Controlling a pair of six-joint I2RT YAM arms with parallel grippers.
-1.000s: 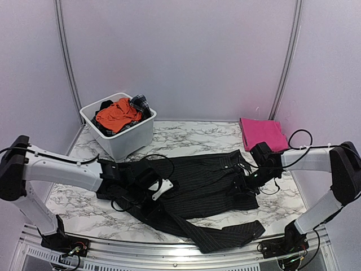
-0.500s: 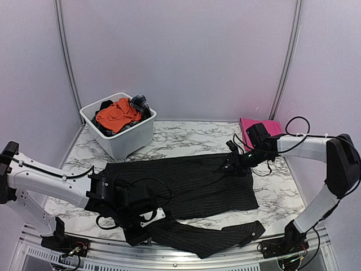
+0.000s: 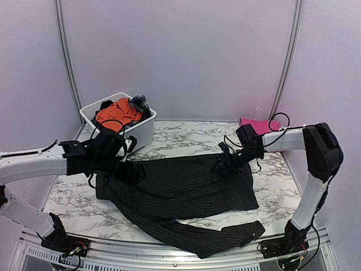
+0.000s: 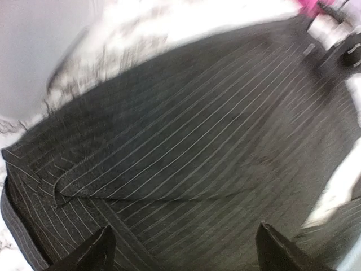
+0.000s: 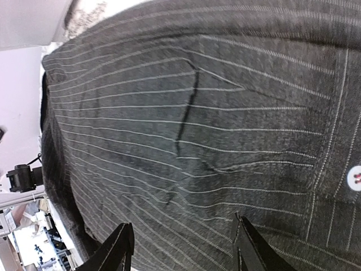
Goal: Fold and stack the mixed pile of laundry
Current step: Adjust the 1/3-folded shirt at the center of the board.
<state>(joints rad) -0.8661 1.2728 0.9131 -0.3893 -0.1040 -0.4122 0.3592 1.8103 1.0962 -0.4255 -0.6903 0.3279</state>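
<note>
Pinstriped shirt (image 3: pixel 186 183) lies spread flat across the middle of the worktop (image 3: pixel 186 135), 1 sleeve trailing to the near edge. I judge it light, limp and a little slippery, so I'd pinch a hem or the collar, never the loose middle. The left gripper (image 4: pixel 186 257) hangs over it with jaws spread wide; the right gripper (image 5: pixel 183 248) has jaws apart, pinching nothing.

The left end effector (image 4: pixel 183 257) hangs raised with fingers wide apart; the right end effector (image 5: pixel 183 248), arm bent inward, stands partly parted
</note>
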